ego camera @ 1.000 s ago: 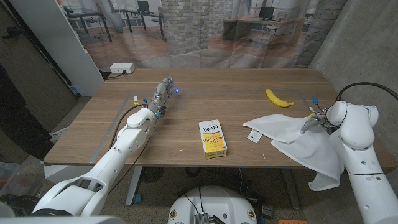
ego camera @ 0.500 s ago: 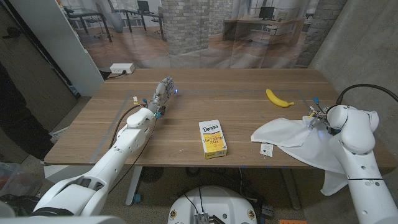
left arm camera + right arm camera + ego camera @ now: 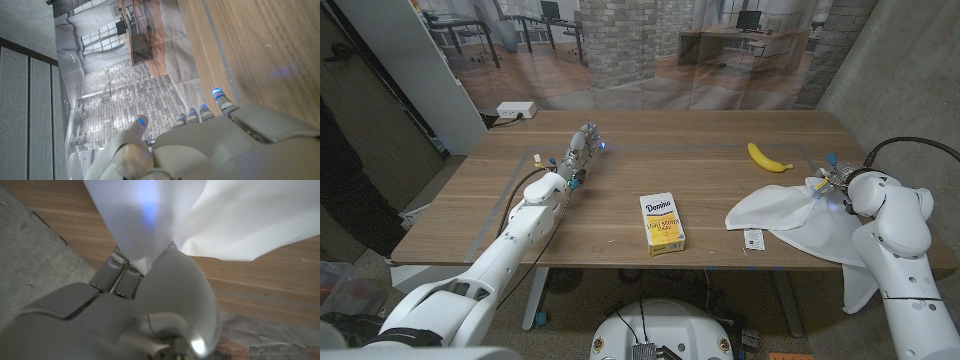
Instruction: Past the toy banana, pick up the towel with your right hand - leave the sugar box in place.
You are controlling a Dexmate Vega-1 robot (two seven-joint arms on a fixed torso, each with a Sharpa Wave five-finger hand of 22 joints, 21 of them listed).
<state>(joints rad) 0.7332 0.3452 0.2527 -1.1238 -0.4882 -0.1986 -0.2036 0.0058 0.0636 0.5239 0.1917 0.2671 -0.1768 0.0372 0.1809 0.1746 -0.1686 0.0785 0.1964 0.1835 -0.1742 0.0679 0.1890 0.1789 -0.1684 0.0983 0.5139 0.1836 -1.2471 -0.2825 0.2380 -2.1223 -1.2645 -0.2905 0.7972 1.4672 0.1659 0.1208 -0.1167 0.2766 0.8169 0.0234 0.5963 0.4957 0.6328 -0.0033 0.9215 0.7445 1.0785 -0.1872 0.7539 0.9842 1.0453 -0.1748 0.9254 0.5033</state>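
the right hand [image 3: 830, 184] pinches the white towel [image 3: 790, 212] at the table's right edge, the cloth trailing from it toward the sugar box [image 3: 662, 223], nearer the robot than the toy banana [image 3: 769, 157]; the open left hand [image 3: 581, 146] is well apart.

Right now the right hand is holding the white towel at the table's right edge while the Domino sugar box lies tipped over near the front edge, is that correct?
Yes: in the head view the Domino sugar box lies flat on its back near the front edge. The rest holds: the right hand grips the white towel at the table's right edge.
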